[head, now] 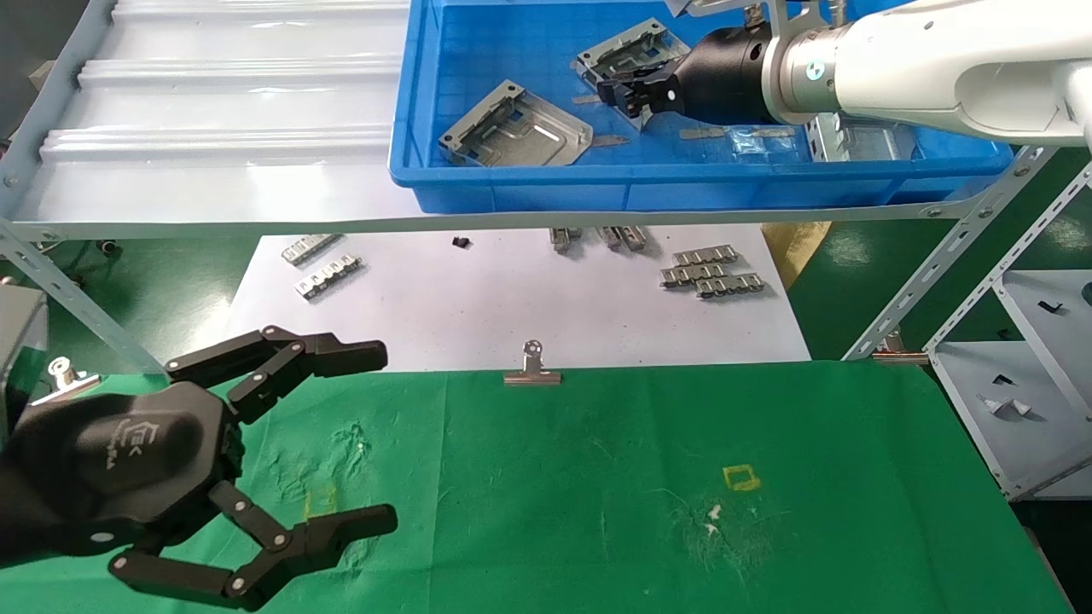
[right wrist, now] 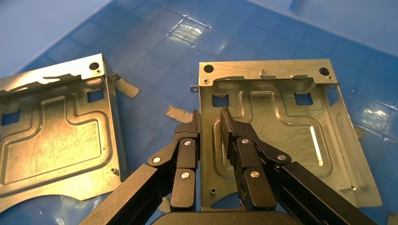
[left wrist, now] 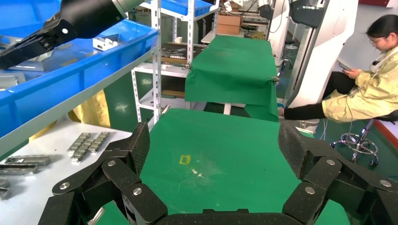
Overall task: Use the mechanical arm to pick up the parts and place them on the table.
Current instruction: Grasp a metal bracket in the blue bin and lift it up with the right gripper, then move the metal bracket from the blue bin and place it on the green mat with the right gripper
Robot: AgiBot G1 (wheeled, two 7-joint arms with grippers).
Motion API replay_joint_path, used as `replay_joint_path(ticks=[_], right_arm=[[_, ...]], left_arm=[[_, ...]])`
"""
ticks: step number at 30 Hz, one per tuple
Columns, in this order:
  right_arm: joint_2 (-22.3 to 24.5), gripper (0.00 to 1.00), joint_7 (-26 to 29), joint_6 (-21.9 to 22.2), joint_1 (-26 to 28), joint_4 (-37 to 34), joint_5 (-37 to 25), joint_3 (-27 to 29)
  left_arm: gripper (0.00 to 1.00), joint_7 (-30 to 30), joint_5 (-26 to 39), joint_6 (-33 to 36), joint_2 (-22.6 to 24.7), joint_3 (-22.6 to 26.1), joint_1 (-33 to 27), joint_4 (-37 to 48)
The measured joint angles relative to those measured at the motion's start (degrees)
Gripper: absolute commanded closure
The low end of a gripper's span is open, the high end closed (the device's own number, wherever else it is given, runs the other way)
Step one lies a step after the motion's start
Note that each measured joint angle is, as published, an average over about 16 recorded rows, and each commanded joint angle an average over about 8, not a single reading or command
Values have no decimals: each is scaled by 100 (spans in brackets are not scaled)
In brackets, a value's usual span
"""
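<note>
gripping of a part's rim is being attempted in the blue bin [head: 409,128].
the right gripper [right wrist: 210,123] is being pinched on 1 part [right wrist: 281,136]; the other part [head: 516,132] is lying beside it; nothing is being shown on the table [head: 597,477] yet; the left gripper [head: 380,435] is being held spread above it.

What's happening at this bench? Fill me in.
The right gripper is down in the blue bin, its jaws nearly closed astride the raised rim of one metal part. A second part lies beside it. The left gripper hangs open over the green table, which holds no parts yet.
</note>
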Motion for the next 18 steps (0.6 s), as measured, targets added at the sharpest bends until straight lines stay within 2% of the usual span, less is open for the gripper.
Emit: replay_joint_path(ticks=[11, 18], right_arm=[[63, 100, -440, -162, 60, -2, 212, 45], [194, 100, -931, -464, 171, 94, 465, 184]], left_arm=[[0, 2, -3, -2, -2, 4, -1, 0], [0, 3, -5, -3, -3, 7, -1, 0]])
